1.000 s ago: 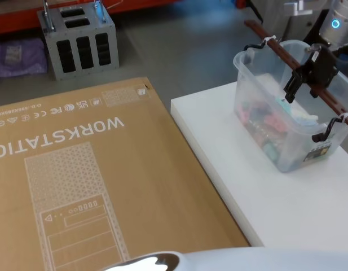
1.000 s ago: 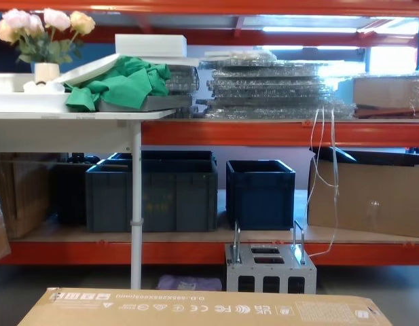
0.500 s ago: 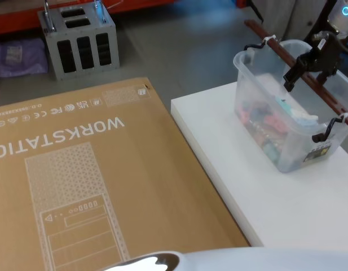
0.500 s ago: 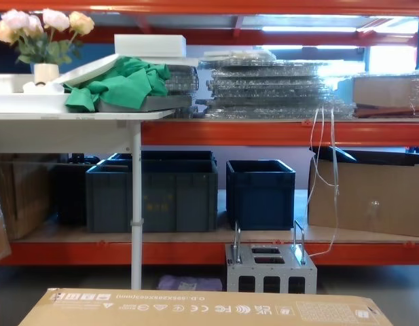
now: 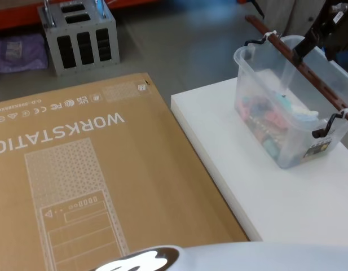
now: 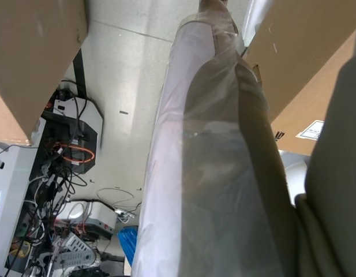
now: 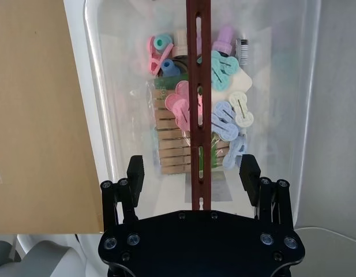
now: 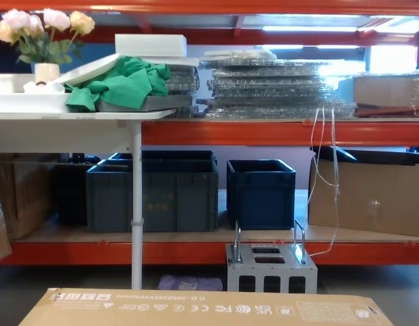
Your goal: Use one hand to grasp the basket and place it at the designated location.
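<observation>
Big brown cardboard box (image 5: 89, 169) printed "WORKSTATION" lies flat at left, just beside white table (image 5: 264, 192). Small grey metal box (image 5: 79, 35) with two loop handles on floor beyond. Far shelving: dark blue crates (image 8: 152, 191), cardboard carton at right; green cloth (image 8: 121, 83), pale flowers (image 8: 39, 30) in vase on another table in front.

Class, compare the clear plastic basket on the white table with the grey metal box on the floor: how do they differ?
The basket is see-through plastic; the metal box is opaque grey. The basket sits on the white table, the box on the floor. The basket has one long brown bar handle, the box two loop handles. Only the basket is open-topped.
</observation>
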Robot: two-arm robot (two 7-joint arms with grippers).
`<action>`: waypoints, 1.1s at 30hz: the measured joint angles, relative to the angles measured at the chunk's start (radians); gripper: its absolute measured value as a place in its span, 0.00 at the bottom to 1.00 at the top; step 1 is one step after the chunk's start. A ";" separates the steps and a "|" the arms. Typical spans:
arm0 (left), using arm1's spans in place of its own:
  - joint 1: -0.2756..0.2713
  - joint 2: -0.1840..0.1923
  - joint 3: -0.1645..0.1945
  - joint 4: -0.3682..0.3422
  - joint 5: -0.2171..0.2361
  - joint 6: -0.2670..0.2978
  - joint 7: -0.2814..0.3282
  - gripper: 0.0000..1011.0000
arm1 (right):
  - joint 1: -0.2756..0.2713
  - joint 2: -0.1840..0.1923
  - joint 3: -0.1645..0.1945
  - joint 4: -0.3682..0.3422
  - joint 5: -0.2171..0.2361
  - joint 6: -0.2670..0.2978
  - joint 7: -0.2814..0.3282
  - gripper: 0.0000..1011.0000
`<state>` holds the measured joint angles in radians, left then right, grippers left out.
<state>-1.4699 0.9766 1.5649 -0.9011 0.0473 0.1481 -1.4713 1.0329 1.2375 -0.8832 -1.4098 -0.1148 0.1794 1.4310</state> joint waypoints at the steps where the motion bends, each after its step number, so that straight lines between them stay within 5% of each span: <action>1: 0.000 0.000 0.000 0.000 0.000 0.000 0.000 0.00 | -0.001 0.002 0.003 -0.002 0.000 0.001 -0.001 0.99; 13: 0.000 0.000 0.000 0.000 0.000 0.000 0.000 0.00 | -0.011 0.013 0.035 -0.024 0.000 0.012 -0.004 0.99; 33: 0.000 0.000 0.000 0.000 0.000 0.000 0.000 0.00 | -0.010 0.011 0.030 -0.019 -0.001 0.010 -0.004 0.99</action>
<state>-1.4699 0.9764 1.5649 -0.9014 0.0470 0.1481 -1.4714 1.0227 1.2487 -0.8536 -1.4291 -0.1158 0.1898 1.4271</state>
